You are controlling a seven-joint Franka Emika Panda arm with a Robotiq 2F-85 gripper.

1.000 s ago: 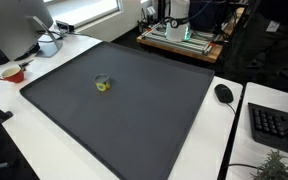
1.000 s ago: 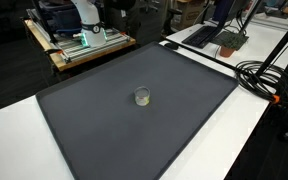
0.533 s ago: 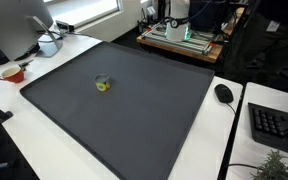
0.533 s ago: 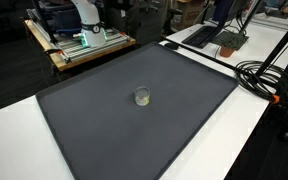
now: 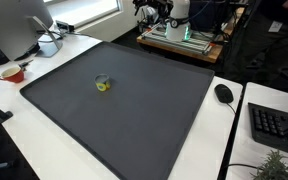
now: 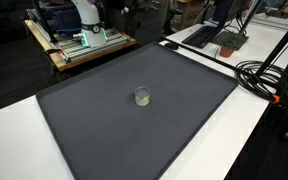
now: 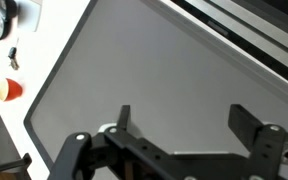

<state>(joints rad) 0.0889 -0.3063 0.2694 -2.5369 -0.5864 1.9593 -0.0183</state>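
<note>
The end effector (image 7: 182, 120) is spread wide open and grips nothing, poised beyond the edge of the dark mat (image 7: 174, 70). In both exterior views a small cup (image 5: 103, 83), perhaps holding something yellow, stands upright near the mat's middle. The mat lies on the white tabletop (image 6: 14, 135).

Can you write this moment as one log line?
gripper: open, empty | in its view: dark mat | small cup: upright mid-mat, apart from gripper
</note>
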